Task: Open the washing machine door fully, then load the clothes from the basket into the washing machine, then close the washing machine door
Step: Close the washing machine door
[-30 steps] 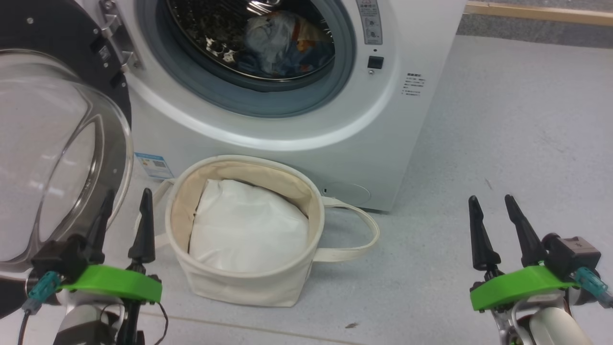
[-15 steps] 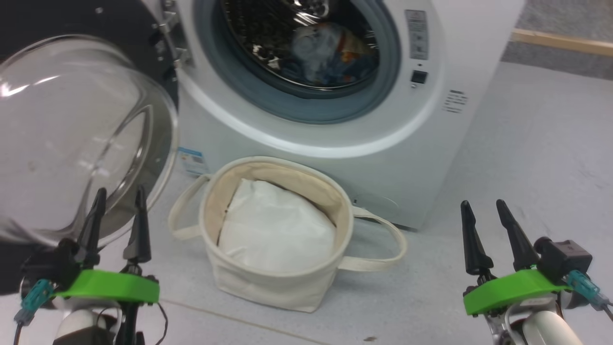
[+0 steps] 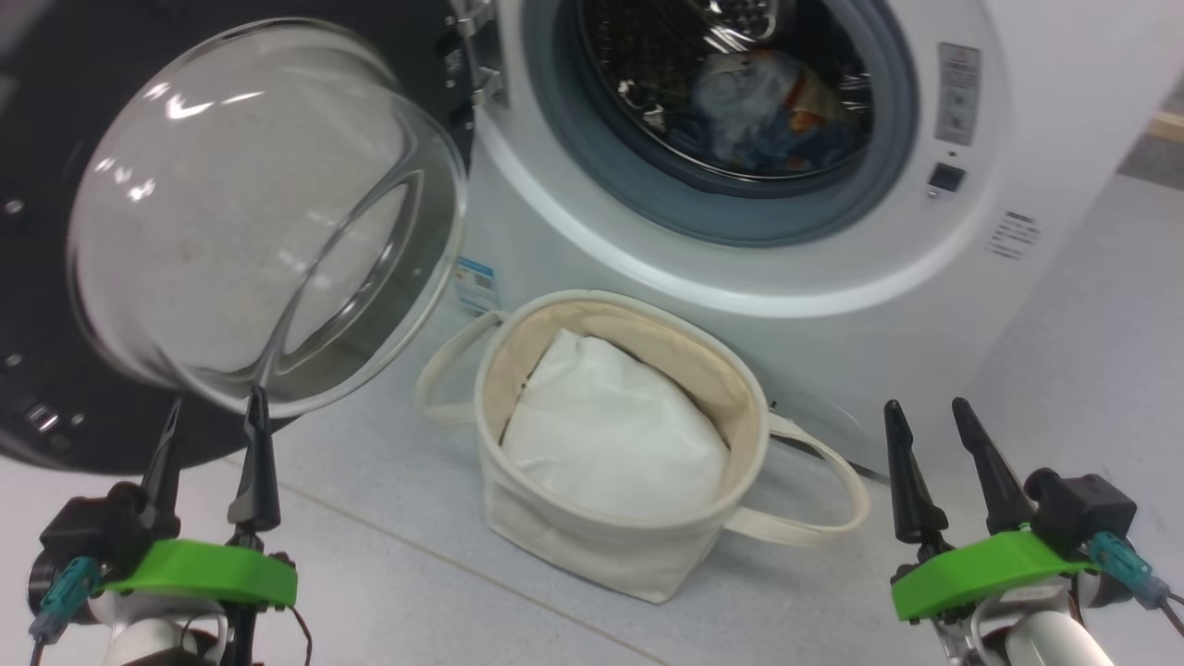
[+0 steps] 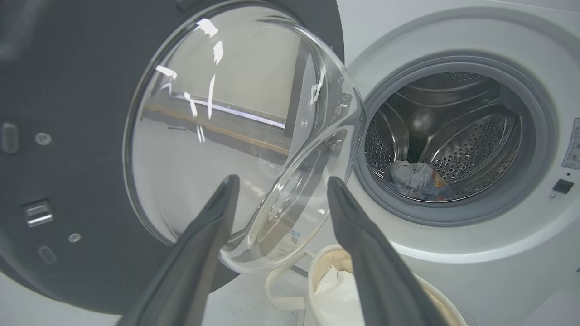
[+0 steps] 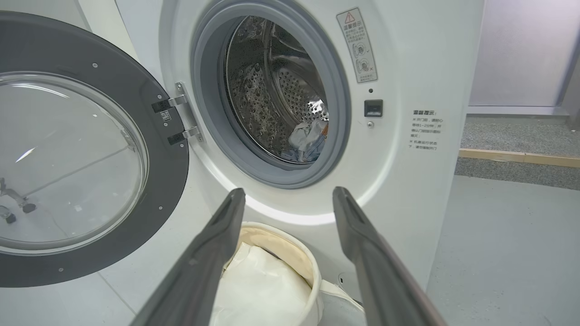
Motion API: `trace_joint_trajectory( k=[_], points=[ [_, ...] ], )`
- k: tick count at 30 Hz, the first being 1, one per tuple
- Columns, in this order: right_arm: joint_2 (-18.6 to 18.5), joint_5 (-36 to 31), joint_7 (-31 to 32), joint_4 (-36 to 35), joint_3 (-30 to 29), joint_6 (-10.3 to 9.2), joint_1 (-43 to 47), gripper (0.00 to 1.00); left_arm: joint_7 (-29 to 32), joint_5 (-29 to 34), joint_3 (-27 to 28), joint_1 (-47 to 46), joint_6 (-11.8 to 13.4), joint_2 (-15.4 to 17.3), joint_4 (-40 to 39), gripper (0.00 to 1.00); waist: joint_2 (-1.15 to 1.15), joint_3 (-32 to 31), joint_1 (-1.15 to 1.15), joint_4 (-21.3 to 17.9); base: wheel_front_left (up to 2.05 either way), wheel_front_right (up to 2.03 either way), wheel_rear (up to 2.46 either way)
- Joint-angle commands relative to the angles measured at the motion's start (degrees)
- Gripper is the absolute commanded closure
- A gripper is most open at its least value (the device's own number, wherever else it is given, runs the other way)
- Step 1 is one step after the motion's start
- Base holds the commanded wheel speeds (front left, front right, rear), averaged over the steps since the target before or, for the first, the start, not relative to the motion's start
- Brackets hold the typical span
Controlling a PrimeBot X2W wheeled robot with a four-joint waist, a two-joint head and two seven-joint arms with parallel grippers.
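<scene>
We are seeing a white box-shaped front-loading washing machine (image 3: 832,324) with a grey rubber ring (image 3: 703,208). Its round glass door (image 3: 37,277) is showing a glossy black rim. The crumpled clothes (image 3: 768,120) are showing light blue with orange prints. The soft canvas basket (image 3: 592,546) is looking cream-white, its cloth bundle (image 3: 610,435) plain white, and the floor (image 3: 1091,370) pale grey.

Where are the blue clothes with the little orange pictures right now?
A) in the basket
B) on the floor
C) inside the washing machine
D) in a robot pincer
C: the clothes lie in the bottom of the steel drum, while the basket holds a plain white bundle, and the left pincer and right pincer are open with nothing in them.
</scene>
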Motion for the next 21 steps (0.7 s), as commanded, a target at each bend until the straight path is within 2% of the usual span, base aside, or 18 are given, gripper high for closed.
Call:
trace_joint_trajectory(
  k=[1, 9, 14, 21],
  points=[
    [-0.40, 0.20, -0.70, -1.45, 0.97, 0.03, -0.75, 0.00, -0.34, 0.62, 1.92, -1.50, -0.26, 0.63, -1.43, 0.00, 0.00, -0.20, 0.00, 2.16, 0.00, 0.00, 0.00],
    [-0.39, 0.56, -0.70, -1.25, 1.56, 0.03, -0.54, 0.00, -0.34, 1.26, 1.83, -0.48, -0.30, 1.04, -0.54, 0.00, 0.00, -1.56, 0.00, 7.29, 0.00, 0.00, 0.00],
    [-0.06, 1.00, -0.70, -0.75, 3.35, 0.03, -1.71, 0.00, -0.34, 1.46, 2.90, 0.57, -0.28, 1.66, -1.32, 0.00, 0.00, -0.95, 0.00, 8.27, 0.00, 0.00, 0.00],
    [-0.66, 1.74, -0.70, 0.56, 5.81, 0.03, -4.48, 0.00, -0.34, 1.43, 4.66, 1.92, -0.10, 0.94, -3.28, 0.00, 0.00, 0.64, 0.00, 9.38, 0.00, 0.00, 0.00]
  ],
)
